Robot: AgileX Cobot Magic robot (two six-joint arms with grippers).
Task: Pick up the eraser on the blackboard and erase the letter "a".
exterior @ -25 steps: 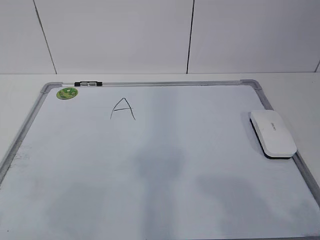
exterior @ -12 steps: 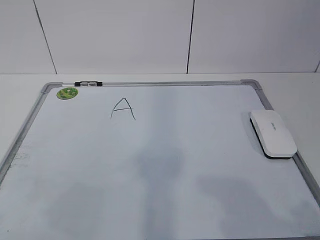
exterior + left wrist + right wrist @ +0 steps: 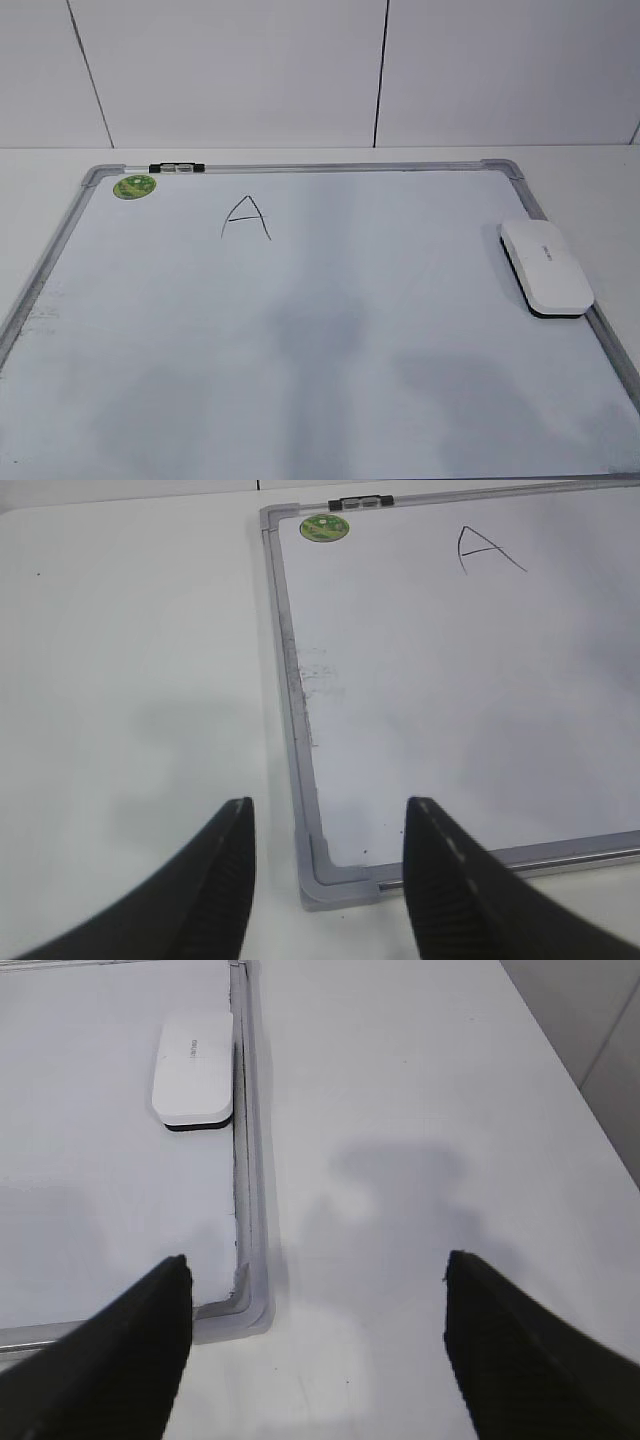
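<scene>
While the eraser (image 3: 546, 267) lies untouched at the right edge of the blackboard (image 3: 300, 400), its long side just beside the grey frame, nothing of the task looks done. The only letter on the board, an angular capital "A" (image 3: 245, 217), stands unwiped in the upper left area near the green sticker (image 3: 134, 186). No cursive "a" shows. Both tools hang over the table (image 3: 420, 1110), off the board's near corners: the left tool (image 3: 325, 830) is spread open, and the right tool (image 3: 315, 1290) gapes wide, holding nothing. Pickup and wiping both remain.
</scene>
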